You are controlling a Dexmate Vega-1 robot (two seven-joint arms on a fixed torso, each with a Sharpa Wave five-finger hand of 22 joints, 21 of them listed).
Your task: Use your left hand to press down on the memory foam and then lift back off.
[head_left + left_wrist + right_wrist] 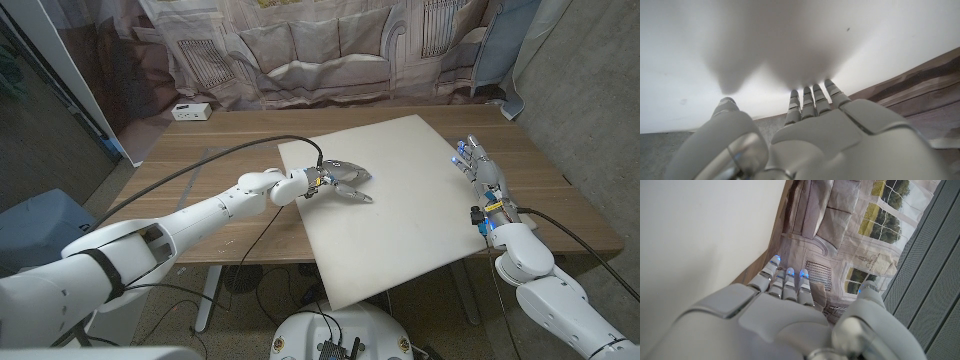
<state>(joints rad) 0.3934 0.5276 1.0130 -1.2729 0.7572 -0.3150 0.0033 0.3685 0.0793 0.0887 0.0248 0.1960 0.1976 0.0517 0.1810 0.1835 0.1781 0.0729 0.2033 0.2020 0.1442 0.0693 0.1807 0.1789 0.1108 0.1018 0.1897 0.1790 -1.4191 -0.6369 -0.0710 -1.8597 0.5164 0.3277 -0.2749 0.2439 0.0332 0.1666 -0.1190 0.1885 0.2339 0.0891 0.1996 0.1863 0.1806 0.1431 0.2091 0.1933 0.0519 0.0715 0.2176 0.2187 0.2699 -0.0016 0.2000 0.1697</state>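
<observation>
Well, the long wooden table (220, 140) carries the big, pale square slab of memory foam (400, 210), which lies across its middle and overhangs the near edge. Over the slab's left part hangs my left hand (345, 183), fingers (810, 102) spread and curved downward, holding nothing; whether the tips touch the foam I cannot tell. I judge the press either about to start or just ending. My right hand (478, 168) waits beside the slab's right edge, fingers straight, empty.
</observation>
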